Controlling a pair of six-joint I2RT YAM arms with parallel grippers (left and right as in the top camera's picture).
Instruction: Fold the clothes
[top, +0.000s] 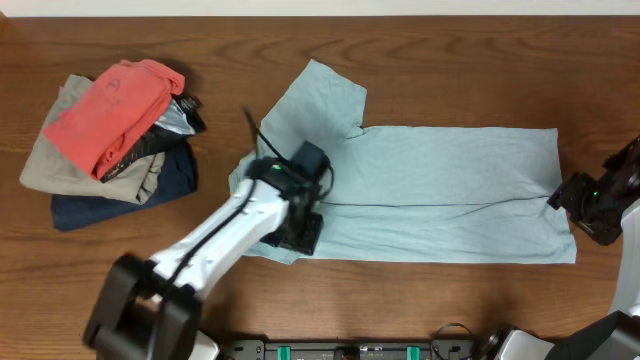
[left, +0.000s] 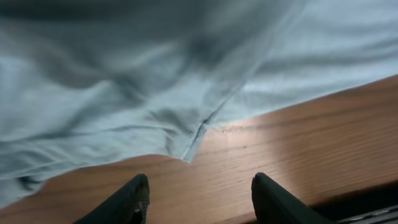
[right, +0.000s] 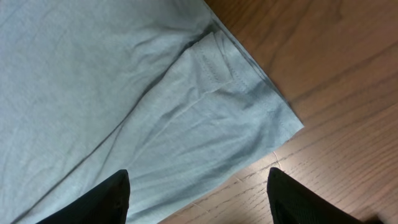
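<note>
**Both pincers spread, shirt flat on the table**

I see the clothes (top: 440, 190), a pale blue shirt, lying flat on the table (top: 500, 60). It runs from the centre out toward 3 o'clock, with one sleeve (top: 322, 95) pointing to 12 o'clock.

My left gripper (top: 298, 232) sits over the shirt's 8 o'clock corner. Its wrist view shows the fingers (left: 134, 199) spread, with bare wood between them and a hem corner just ahead.

My right gripper (top: 580, 205) is at the 3 o'clock end. Its fingers (right: 292, 199) are also spread and hold nothing, and the hem corner lies ahead of them on the wood.

At 9 o'clock sits a pile of folded garments: coral-red (top: 115, 110) on top, beige (top: 55, 160) and navy (top: 130, 195) beneath.
</note>
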